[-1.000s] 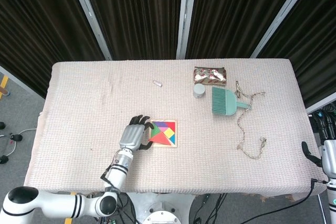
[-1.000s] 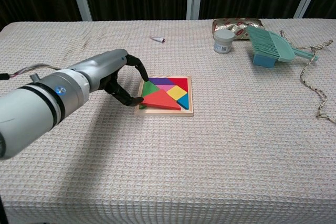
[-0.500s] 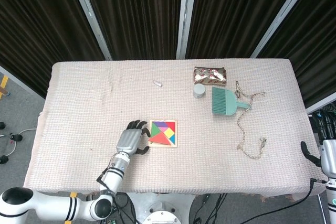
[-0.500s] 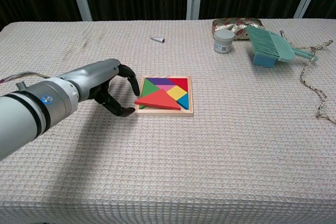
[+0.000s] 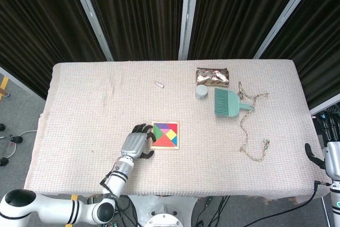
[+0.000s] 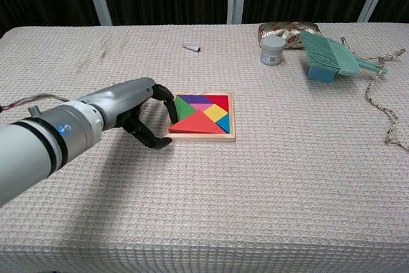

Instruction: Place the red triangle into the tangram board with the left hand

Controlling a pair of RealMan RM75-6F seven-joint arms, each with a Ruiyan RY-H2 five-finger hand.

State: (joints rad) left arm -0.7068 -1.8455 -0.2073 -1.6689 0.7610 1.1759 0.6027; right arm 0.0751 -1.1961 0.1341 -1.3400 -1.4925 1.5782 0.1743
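The wooden tangram board [image 6: 232, 118] lies near the table's centre, filled with coloured pieces. The red triangle [image 6: 197, 124] lies flat in the board's front part, inside the frame. My left hand [image 6: 142, 117] sits on the table just left of the board, holding nothing. Its dark fingertips [image 6: 169, 104] curl against the board's left edge, with the thumb low near the front left corner. From above, the left hand [image 5: 135, 143] is beside the board [image 5: 178, 134] and the red triangle [image 5: 161, 142]. My right hand [image 5: 330, 161] hangs off the table's right side, mostly cut off.
At the back right stand a small grey jar [image 6: 273, 50], a foil packet [image 6: 287, 31] and a teal brush [image 6: 326, 57]. A rope [image 6: 382, 97] trails along the right side. A small white scrap [image 6: 192, 47] lies at the back centre.
The red triangle stuck out over the board's left front edge and now lies inside the frame. My left hand drew back left, then came in against the board's left edge.
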